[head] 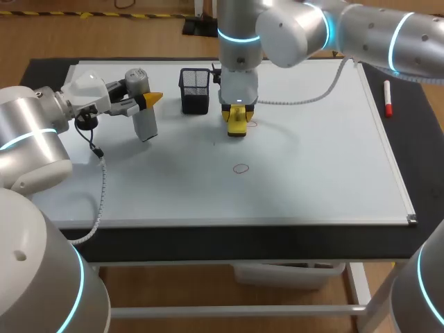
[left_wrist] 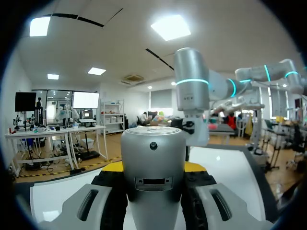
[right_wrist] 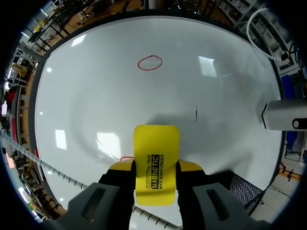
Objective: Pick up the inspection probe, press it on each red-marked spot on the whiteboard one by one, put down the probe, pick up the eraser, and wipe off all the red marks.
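in the head view the right arm comes in from the upper right and reaches past the middle. the right gripper (head: pixel 237 119) points down at the whiteboard (head: pixel 312 159) in the upper centre of the frame. its yellow-tipped fingers are clamped on the two sides of the yellow eraser (head: pixel 237 127). whether the eraser touches the board cannot be told. a faint red mark (head: pixel 252 123) shows just beside the eraser, and a red circle (head: pixel 241 168) lies below it near the frame's centre.

in the right wrist view the eraser (right_wrist: pixel 156 143) stands out between the fingers of the right gripper (right_wrist: pixel 154 165), with the red circle (right_wrist: pixel 150 63) well ahead of it.

at the upper left of the head view the left gripper (head: pixel 147 103) grips the inspection probe (head: pixel 144 123), a grey cylinder held tilted over the board. in the left wrist view the probe (left_wrist: pixel 153 158) fills the space between the fingers.

a black mesh pen holder (head: pixel 195 90) stands between the two grippers. a red marker (head: pixel 388 99) lies by the board's right edge.
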You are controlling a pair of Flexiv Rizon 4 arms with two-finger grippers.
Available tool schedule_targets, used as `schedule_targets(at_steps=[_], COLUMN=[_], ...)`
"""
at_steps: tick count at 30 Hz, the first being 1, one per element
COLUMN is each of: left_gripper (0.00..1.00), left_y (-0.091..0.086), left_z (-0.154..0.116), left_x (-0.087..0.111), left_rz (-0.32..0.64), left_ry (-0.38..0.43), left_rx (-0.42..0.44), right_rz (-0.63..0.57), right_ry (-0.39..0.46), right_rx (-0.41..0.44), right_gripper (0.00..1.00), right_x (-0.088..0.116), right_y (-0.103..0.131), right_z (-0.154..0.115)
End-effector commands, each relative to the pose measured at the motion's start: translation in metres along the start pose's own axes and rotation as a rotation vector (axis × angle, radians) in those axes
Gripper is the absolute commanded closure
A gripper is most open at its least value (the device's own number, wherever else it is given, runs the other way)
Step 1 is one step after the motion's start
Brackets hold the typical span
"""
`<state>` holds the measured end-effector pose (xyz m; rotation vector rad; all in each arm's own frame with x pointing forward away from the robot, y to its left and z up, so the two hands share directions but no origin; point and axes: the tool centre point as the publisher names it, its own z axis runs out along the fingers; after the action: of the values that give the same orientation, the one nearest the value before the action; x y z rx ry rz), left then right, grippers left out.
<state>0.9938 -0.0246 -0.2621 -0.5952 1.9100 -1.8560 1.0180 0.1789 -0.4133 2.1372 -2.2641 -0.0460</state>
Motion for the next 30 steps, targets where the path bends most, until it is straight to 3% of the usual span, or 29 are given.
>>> schedule_targets(at_steps=[1, 18, 30], left_gripper=[1.00, 1.00, 1.00], left_y=[-0.001, -0.001, -0.001], left_z=[0.000, 0.000, 0.000], left_x=[0.001, 0.001, 0.001], left_rz=[0.001, 0.001, 0.001], left_ry=[-0.002, -0.002, -0.002], left_rx=[0.001, 0.001, 0.001], right_rz=[0.000, 0.024, 0.098], right_ry=[0.003, 0.013, 0.019], right_rx=[-0.006, -0.028, -0.031], right_gripper=[1.00, 1.00, 1.00], right_x=[-0.001, 0.009, 0.040], right_y=[-0.004, -0.008, -0.013], right_z=[0.002, 0.010, 0.012])
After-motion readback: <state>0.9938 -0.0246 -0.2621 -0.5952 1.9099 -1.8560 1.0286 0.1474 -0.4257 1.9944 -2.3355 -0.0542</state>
